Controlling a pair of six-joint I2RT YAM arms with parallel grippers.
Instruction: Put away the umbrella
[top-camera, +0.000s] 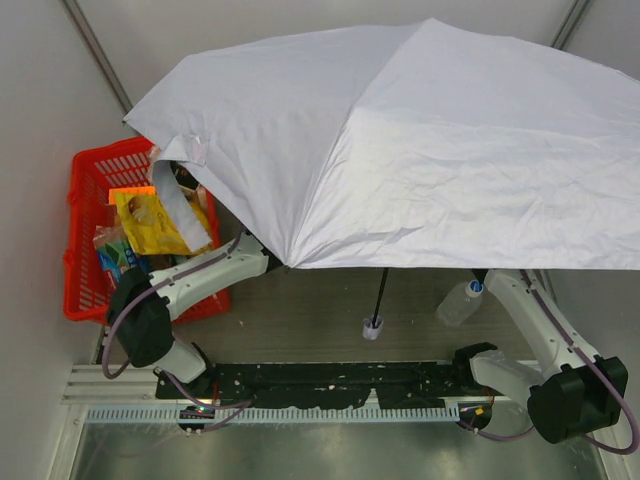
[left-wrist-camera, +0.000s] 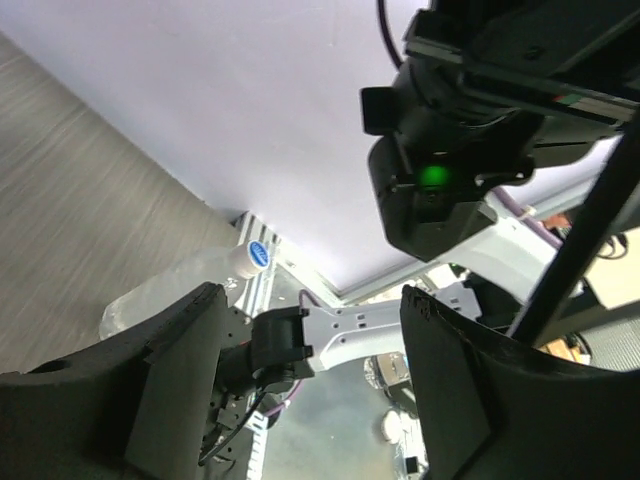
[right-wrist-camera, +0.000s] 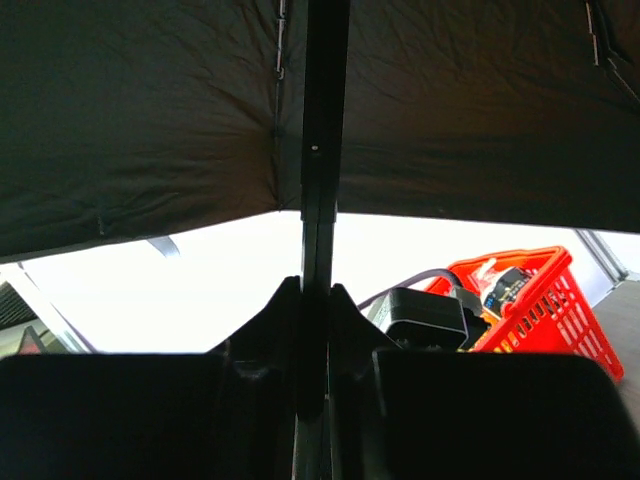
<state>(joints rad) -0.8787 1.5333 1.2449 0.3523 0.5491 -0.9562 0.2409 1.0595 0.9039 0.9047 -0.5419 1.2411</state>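
Observation:
The umbrella (top-camera: 420, 140) stands open, and its pale lavender-grey canopy covers most of the top view. Below the canopy's edge its thin black shaft (top-camera: 380, 292) runs down to the small light grey handle (top-camera: 372, 328) near the table's front. Both grippers are hidden under the canopy in that view. In the right wrist view my right gripper (right-wrist-camera: 315, 292) is shut on the umbrella's black shaft (right-wrist-camera: 320, 150), beneath the dark underside of the canopy (right-wrist-camera: 150, 110). My left gripper (left-wrist-camera: 310, 300) is open with nothing between its fingers; the shaft (left-wrist-camera: 585, 235) passes to its right.
A red basket (top-camera: 88, 235) with packets stands at the left, partly under the canopy, and also shows in the right wrist view (right-wrist-camera: 545, 300). A clear plastic bottle (top-camera: 458, 303) with a blue cap lies by the right arm (top-camera: 535, 315). The left arm (top-camera: 210, 272) reaches under the canopy.

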